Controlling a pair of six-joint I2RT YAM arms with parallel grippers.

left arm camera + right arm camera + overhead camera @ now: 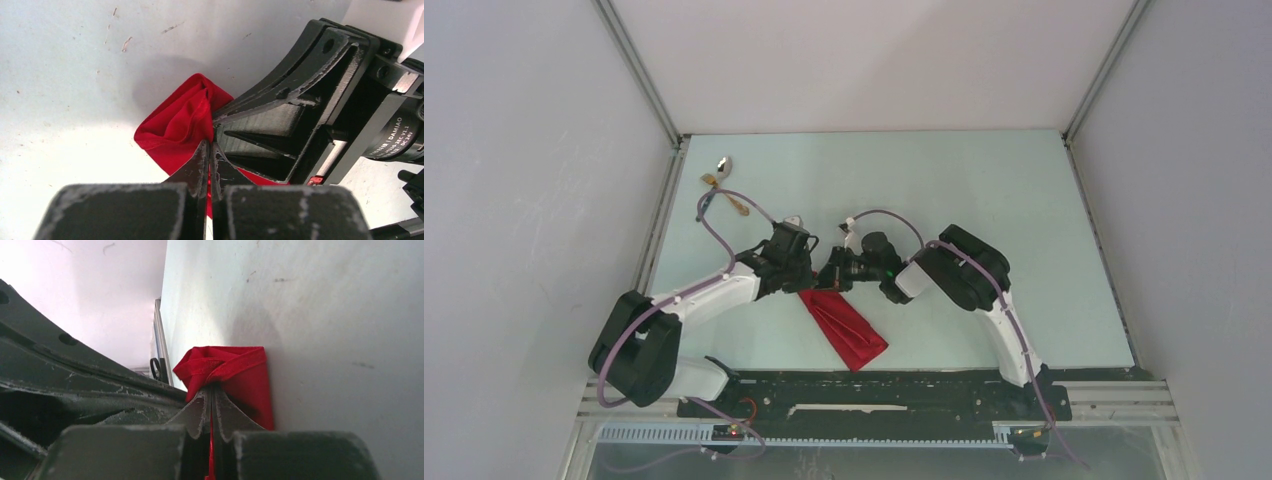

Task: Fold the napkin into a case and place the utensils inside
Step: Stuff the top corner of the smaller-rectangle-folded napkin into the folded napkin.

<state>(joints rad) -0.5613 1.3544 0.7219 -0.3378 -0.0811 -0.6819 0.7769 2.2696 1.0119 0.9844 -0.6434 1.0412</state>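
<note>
Both grippers are clamping fully shut on the napkin. The left gripper and right gripper are pinching its bunched far-left end, tips almost touching each other. The folded red strip is lying diagonally at the table's near centre. The utensils are sitting close together in the far-left corner.
</note>
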